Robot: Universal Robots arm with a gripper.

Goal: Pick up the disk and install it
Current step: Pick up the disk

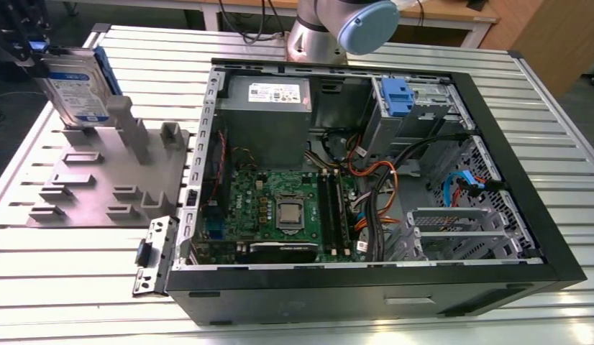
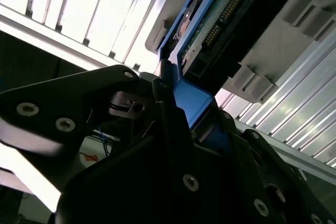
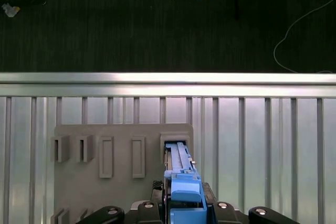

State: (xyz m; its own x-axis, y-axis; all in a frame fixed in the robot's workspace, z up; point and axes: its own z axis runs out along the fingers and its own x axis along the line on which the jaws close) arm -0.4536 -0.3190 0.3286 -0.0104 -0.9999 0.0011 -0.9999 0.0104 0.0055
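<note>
The disk [image 1: 78, 88] stands on edge at the exterior view's far left, a silver drive with a white-and-blue label in a blue bracket. Its lower end is at a slot of the grey holder plate [image 1: 86, 188]; whether it still sits in the slot I cannot tell. My gripper [image 1: 36, 49] is shut on the disk's upper end. In the second wrist view the black fingers [image 2: 168, 108] clamp the blue bracket [image 2: 191, 100]. In the first wrist view the disk [image 3: 181, 171] runs from the gripper [image 3: 184, 205] down to the holder's slot [image 3: 176, 148].
An open computer case [image 1: 527, 215] lies on the slatted metal table [image 1: 76, 280], motherboard and cables exposed. A drive bay with a small blue tab [image 1: 397, 95] sits at its back right. The arm's base [image 1: 326, 29] stands behind the case. Dark floor [image 3: 157, 24] lies beyond the table edge.
</note>
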